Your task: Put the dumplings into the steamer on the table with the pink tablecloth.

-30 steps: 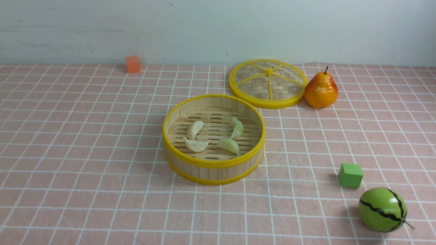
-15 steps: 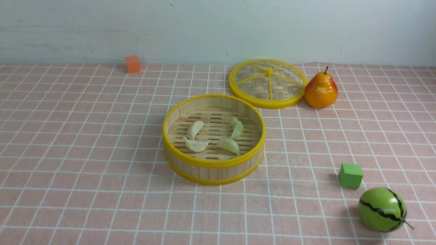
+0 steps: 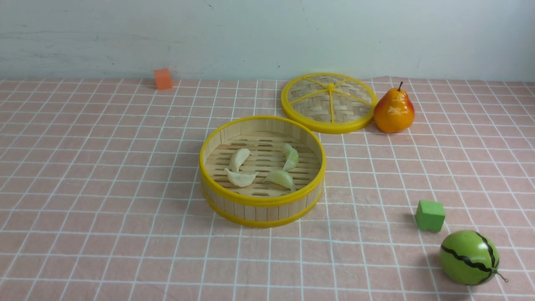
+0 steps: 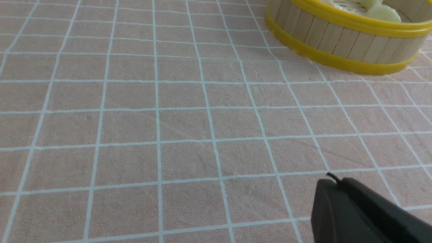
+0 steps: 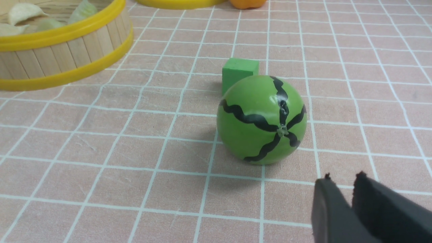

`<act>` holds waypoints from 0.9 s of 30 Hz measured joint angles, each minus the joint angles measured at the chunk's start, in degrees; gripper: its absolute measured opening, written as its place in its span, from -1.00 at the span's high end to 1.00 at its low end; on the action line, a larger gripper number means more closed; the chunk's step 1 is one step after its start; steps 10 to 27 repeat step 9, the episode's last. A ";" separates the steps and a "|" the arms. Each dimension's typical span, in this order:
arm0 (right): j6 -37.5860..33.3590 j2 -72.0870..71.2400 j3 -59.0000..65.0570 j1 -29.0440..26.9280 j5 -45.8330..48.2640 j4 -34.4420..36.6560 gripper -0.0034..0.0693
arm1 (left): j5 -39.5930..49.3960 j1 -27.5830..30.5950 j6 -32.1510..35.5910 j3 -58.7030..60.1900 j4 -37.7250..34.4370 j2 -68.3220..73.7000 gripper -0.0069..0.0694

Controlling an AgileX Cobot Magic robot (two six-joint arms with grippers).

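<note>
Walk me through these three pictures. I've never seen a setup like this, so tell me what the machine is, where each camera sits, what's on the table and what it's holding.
This is a two-armed robot; each arm ends in a claw. The wide picture looks forward from between the arms, which are out of that shot. The other two come from cameras on the wrists.

On the pink tablecloth stands the steamer, a round bamboo basket, with four dumplings already lying inside. Behind it lies its woven lid beside a toy pear. Nearer on the right sit a green block and a toy watermelon; far left, an orange block.

The left claw is shut and empty. The right claw hovers near the watermelon, jaws slightly apart, holding nothing.
</note>
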 joint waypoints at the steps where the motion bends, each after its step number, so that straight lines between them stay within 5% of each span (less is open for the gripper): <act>1: 0.00 0.00 0.00 0.00 0.00 0.00 0.57 | 0.00 0.00 0.00 0.00 0.00 0.00 0.84; 27: 0.00 0.00 0.00 0.00 0.00 0.00 0.55 | 0.00 0.00 0.00 0.00 0.00 0.00 0.82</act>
